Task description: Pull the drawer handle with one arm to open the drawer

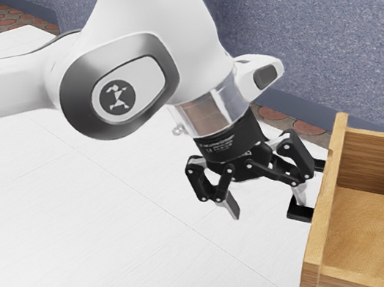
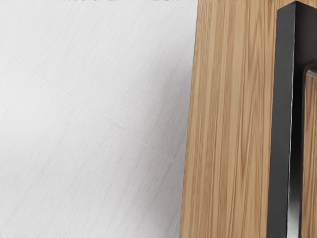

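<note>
We see the drawer (image 1: pixel 365 218) at the exterior view's right, a box of light, straight-grained wood with the white counter (image 1: pixel 87 229) spreading in front of it; its open top lets us look down into the bare wooden inside behind the upright front panel (image 1: pixel 320 233). A dark gap runs beneath the box, above more wood of the same kind. The handle (image 1: pixel 299 212) is a slim black bar standing off the outer face of that panel, and in the wrist view it runs lengthwise along the grain.
</note>
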`<state>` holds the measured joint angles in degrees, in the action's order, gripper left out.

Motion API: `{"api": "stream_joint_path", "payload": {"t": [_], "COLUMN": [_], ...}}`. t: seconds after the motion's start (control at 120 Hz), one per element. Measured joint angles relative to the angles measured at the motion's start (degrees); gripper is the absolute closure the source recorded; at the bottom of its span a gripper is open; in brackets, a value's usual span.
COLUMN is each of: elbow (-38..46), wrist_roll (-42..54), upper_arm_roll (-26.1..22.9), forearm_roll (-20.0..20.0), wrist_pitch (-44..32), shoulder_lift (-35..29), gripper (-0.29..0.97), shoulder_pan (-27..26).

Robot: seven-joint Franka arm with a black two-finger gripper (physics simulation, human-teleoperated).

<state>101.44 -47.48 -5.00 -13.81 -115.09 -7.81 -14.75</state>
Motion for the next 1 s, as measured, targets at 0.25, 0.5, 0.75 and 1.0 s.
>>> {"api": "stream_joint_path", "payload": {"t": [0.25,0.5,0.75,1.0], "elbow": [3.2,7.2,5.4,-2.9], "wrist_roll": [-0.7,-1.5,-1.6,10.9], "upper_arm_roll": [0.9,0.9,0.6,0.7], "forearm_roll": [0.0,-0.1,3.1,20.8], "wrist_pitch": [0.0,-0.1,-0.2,8.1], "shoulder_lift": [-3.1,-6.9,-7.6,-10.1], "gripper": [0.00,0.00,0.00,0.00], "shoulder_pan": [0.5,2.2,1.9,4.7]}}
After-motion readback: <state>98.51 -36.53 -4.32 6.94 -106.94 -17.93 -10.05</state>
